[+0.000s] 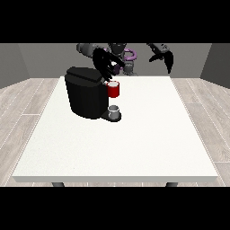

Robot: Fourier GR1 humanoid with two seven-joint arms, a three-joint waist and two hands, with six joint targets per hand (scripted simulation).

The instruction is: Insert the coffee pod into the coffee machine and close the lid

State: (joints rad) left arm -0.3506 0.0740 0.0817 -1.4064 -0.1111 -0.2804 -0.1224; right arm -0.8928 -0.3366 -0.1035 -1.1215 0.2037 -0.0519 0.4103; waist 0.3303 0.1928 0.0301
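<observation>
No brand or writing readable anywhere on the black coffee machine (pixel 86 96), it's just a plain dark block sitting at the back left part of the white worktop (pixel 134 148). There's a red pod holder (pixel 113 90) sticking out of its front, and a small grey cup (pixel 114 111) on the tray right under it. The hand at the view's left (pixel 104 63) hangs over the machine's top, just above the red part, fingers spread and released. Can't make out the coffee pod itself. The hand at the view's right (pixel 164 57) is up in the air, well apart from everything, fingers relaxed and hanging down. The floor is pale wood planks, the walls grey.
</observation>
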